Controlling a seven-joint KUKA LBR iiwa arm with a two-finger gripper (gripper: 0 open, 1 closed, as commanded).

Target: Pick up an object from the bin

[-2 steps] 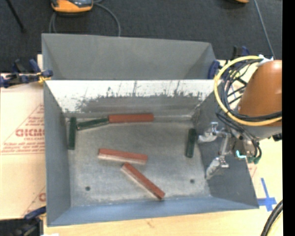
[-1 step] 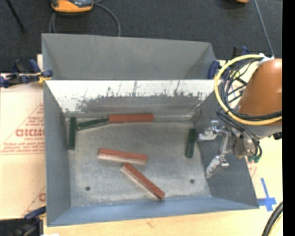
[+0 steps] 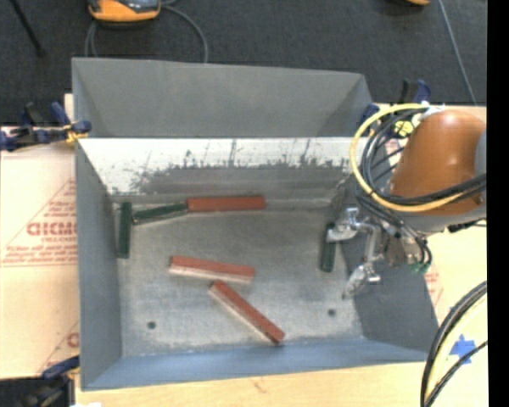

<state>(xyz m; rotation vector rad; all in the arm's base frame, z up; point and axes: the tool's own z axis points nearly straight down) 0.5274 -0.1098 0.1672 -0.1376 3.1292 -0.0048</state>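
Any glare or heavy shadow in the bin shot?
Camera view: the back wall catches the brightest light. The floor is evenly lit, and the red-brown stick at its middle casts only a thin shadow. The right wall below the gripper lies darker.

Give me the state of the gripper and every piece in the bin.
gripper: open, nothing between its fingers
short green block: lying loose beside the gripper, ungripped
far red bar: flat on the bin floor
slanted green bar: flat, meeting far red bar's left end
left green bar: flat, loose
middle red bar: flat, loose
diagonal red bar: flat, loose
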